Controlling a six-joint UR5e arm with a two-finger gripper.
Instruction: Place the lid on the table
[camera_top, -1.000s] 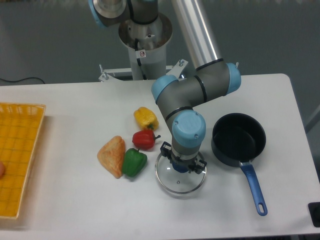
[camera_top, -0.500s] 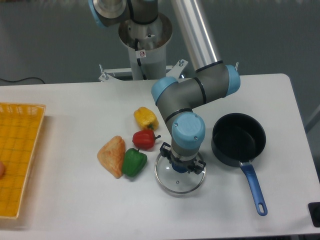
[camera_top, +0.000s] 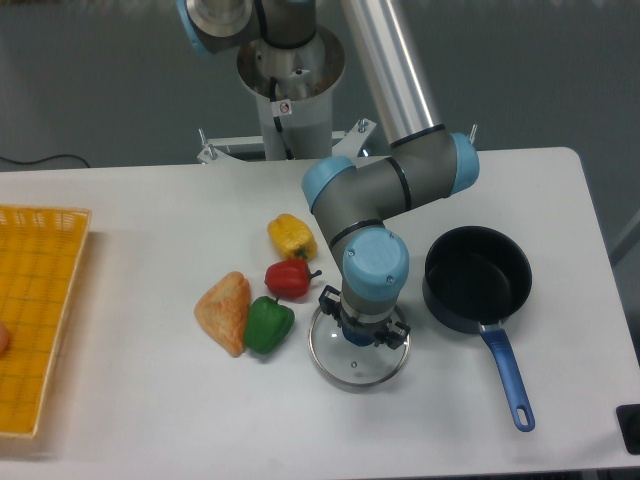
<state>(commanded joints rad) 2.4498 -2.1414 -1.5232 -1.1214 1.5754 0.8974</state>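
Gripper (camera_top: 364, 333) points straight down over the lid (camera_top: 359, 357), fingers at its blue knob. Lid hangs from the gripper just above the table (camera_top: 150, 400), between green pepper (camera_top: 267, 324) and saucepan (camera_top: 477, 278).

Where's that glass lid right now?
The lid is held front-centre just above the table, directly under the gripper, between the green pepper and the saucepan.

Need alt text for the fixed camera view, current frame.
Robot gripper directly above a clear glass lid low over the white table, beside an open dark saucepan. Three peppers and a yellow basket sit left.
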